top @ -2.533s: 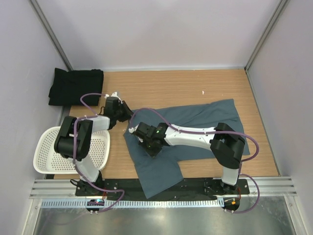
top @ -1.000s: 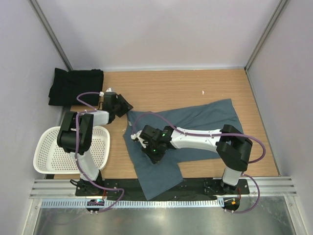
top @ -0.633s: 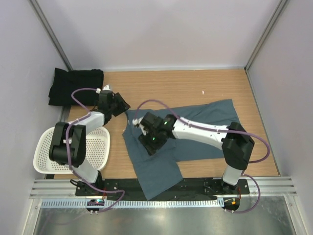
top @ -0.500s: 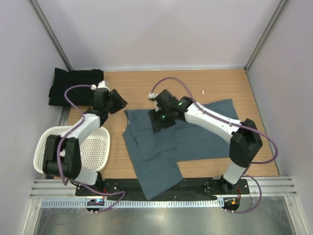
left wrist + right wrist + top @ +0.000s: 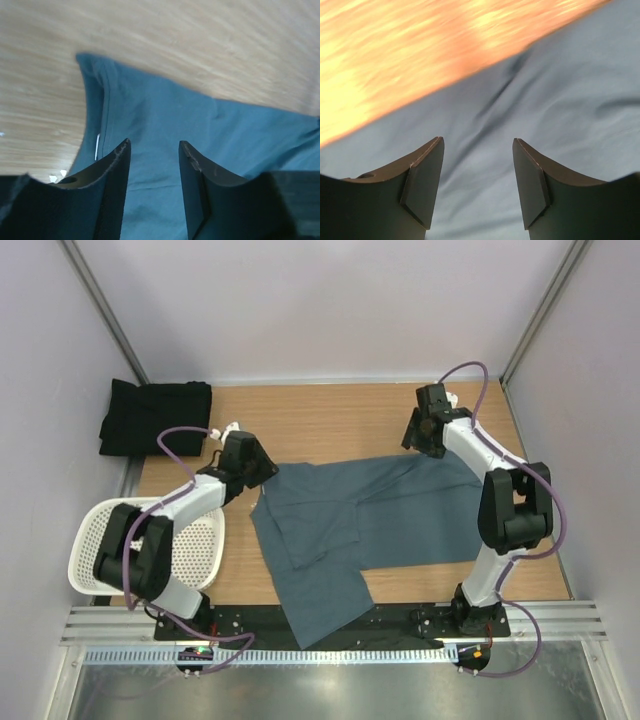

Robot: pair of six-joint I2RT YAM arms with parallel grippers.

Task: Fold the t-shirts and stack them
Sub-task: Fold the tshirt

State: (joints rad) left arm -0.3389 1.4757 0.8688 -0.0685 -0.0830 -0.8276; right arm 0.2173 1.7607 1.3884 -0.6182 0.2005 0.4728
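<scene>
The slate blue-grey t-shirt (image 5: 400,515) lies spread across the wooden table (image 5: 330,425), with a flap folded over near its left side. The black t-shirt (image 5: 155,415) sits folded in the far left corner. My left gripper (image 5: 265,472) hovers open at the blue shirt's left edge. In the left wrist view this gripper (image 5: 154,147) is above the blue-grey t-shirt (image 5: 165,125), near the collar and its white label (image 5: 97,146). My right gripper (image 5: 420,443) is open over the shirt's far right edge. The right wrist view shows that gripper (image 5: 477,142) empty above the grey cloth (image 5: 530,90).
A white perforated basket (image 5: 95,555) hangs over the table's left near edge, beside the left arm. Grey walls close in the table on three sides. A metal rail (image 5: 330,625) runs along the near edge, and the shirt's lower end drapes onto it.
My right gripper opened, let go of the fold near the shirt's left side and swung away to the far right edge. My left gripper drifted off, then returned to the collar edge.
</scene>
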